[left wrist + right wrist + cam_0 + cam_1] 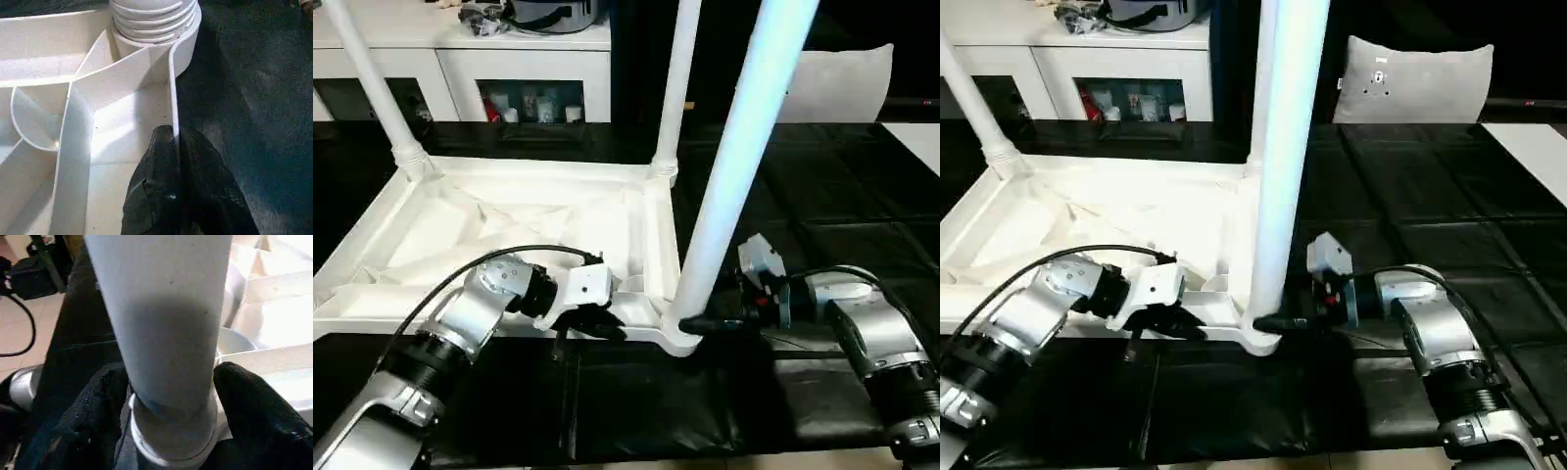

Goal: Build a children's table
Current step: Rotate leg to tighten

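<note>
Inverted white tabletop lying ribbed underside up on a black mat, its near long edge parallel to the mat's near edge. Three tapered white legs stand upright in round corner sockets: the near-right leg, the far-right leg and the far-left leg. The near-right leg rises from the near-right corner socket, with a ribbed collar at its foot.

Left gripper, on a silver forearm, sits at the tabletop's near rim, just left of the near-right corner. Its black fingers are clenched on the thin upright rim wall, one finger inside the wall and one outside.

Right gripper reaches in level from the right at the foot of the near-right leg. Its two black fingers stand apart on either side of the leg just above the collar; the pads lie against or just beside the tube, and whether they press on it cannot be told.

Behind the mat's far edge stands a white cabinet with small items in an open shelf. A grey cushion is propped upright beyond the far-right corner of the mat. A black cable arcs over the left wrist.
</note>
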